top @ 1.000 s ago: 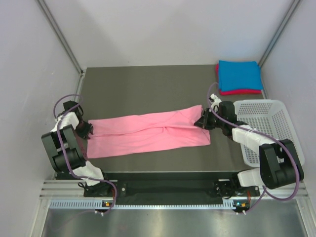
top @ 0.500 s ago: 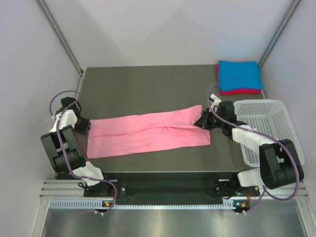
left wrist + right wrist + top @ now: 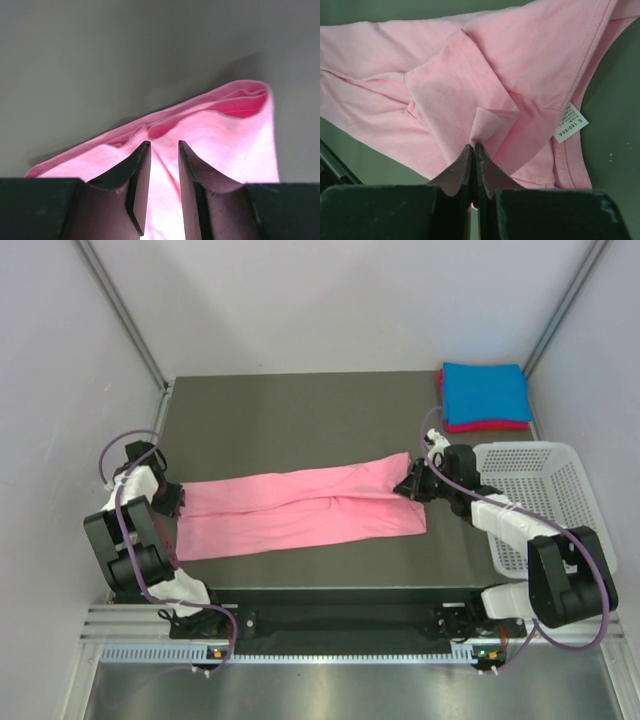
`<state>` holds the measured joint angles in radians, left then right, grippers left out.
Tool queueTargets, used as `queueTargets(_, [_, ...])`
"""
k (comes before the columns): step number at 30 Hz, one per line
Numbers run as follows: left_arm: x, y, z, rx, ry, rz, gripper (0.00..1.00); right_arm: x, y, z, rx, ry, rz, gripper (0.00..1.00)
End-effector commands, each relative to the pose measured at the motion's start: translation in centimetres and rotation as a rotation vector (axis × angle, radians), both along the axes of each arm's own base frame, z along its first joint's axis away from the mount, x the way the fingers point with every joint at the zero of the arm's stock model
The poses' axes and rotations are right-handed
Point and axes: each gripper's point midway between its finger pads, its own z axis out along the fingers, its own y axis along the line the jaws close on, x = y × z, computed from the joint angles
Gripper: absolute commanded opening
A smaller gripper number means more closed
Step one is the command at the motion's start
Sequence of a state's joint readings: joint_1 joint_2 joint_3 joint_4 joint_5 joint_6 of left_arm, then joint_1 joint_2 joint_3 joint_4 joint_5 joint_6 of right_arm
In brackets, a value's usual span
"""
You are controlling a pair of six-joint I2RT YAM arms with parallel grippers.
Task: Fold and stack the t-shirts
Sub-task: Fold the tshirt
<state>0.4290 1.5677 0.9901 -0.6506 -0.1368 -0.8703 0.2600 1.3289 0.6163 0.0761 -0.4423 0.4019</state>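
**Item 1: pink t-shirt** [image 3: 300, 510]. Unfolded and drawn out as a long band across the middle of the frame on the dark counter [image 3: 300, 415]. Its left end lies near the counter's left edge. Its right end stops short of the white mesh basket [image 3: 545, 490]. The near long edge runs close to the counter's front edge. A white size label [image 3: 570, 122] shows at the neckline.

**Item 2: left end effector** [image 3: 164, 145]. At the shirt's left end, with its fingers a narrow gap apart and closing on a fold of pink cloth between them.

**Item 3: right end effector** [image 3: 475, 146]. At the shirt's right end, clenched on a small pinch of pink cloth just left of the label.

**Item 4: blue t-shirt** [image 3: 485, 390]. Folded, at the upper right corner of the counter, lying on the folded magenta-red t-shirt [image 3: 490, 426], whose edges show along the near and left sides.

**Open room:** a broad strip of grey counter lies between the pink shirt's far edge and the rear edge, reaching the stack. The basket occupies the right margin, just beside the right arm.
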Motion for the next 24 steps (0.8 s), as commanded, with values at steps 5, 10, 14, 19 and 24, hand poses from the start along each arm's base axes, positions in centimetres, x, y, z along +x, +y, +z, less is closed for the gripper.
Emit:
queueTargets(5, [-0.4,0.5,-1.1,0.019,0.018,0.029,0.33,0.5,0.7,2.1,0.012,-0.082,0.024,0.00])
queueTargets(10, [0.2,0.8,-0.9,0.030,-0.001,0.022,0.23,0.6,0.6,2.2,0.003,-0.082,0.020,0.00])
queueTargets(14, [0.6,1.1,-0.5,0.044,-0.016,0.013,0.07,0.6,0.4,2.3,-0.011,-0.097,0.014,0.00])
queueTargets(19, [1.2,1.2,0.1,0.052,-0.037,-0.001,0.00,0.7,0.1,2.7,-0.026,-0.105,0.006,0.00])
queueTargets(24, [3.4,1.3,2.7,0.062,-0.132,-0.053,0.00,2.6,0.5,4.9,-0.005,-0.120,-0.026,0.00])
